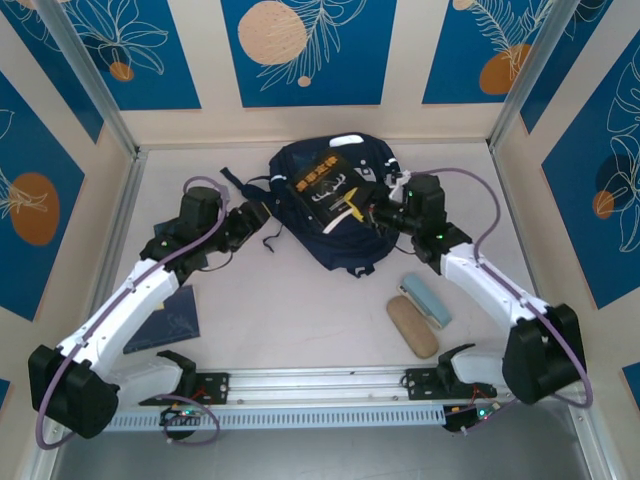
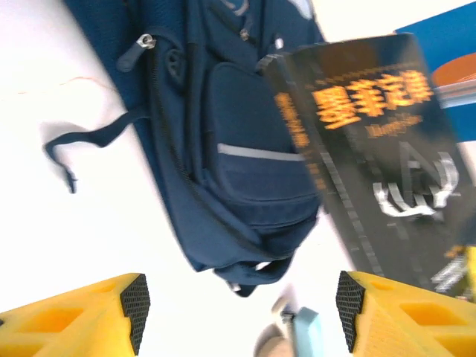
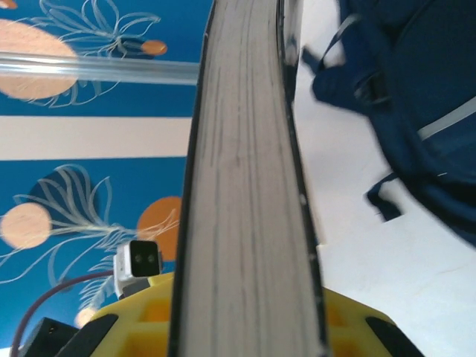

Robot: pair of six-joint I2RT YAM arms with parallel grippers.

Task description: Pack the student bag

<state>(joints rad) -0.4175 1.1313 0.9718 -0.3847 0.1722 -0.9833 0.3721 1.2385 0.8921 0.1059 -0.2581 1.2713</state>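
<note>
The student bag [image 1: 350,235], a navy-blue backpack, lies flat at the back middle of the table. A black book [image 1: 325,190] with orange lettering is held over its top. My right gripper [image 1: 372,212] is shut on the book's right edge. In the right wrist view the book's pale page edge [image 3: 245,186] runs up between the yellow jaws, with the bag [image 3: 416,89] to the right. My left gripper [image 1: 262,222] stands just left of the bag. In the left wrist view it is open [image 2: 242,309] with nothing between its pads, facing the bag [image 2: 223,149] and the book [image 2: 379,149].
A light blue stapler [image 1: 427,300] and a tan case [image 1: 412,327] lie at the right front. A dark blue flat folder [image 1: 170,320] lies under the left arm. A metal rail [image 1: 320,385] runs along the near edge, and walls close in the sides and back.
</note>
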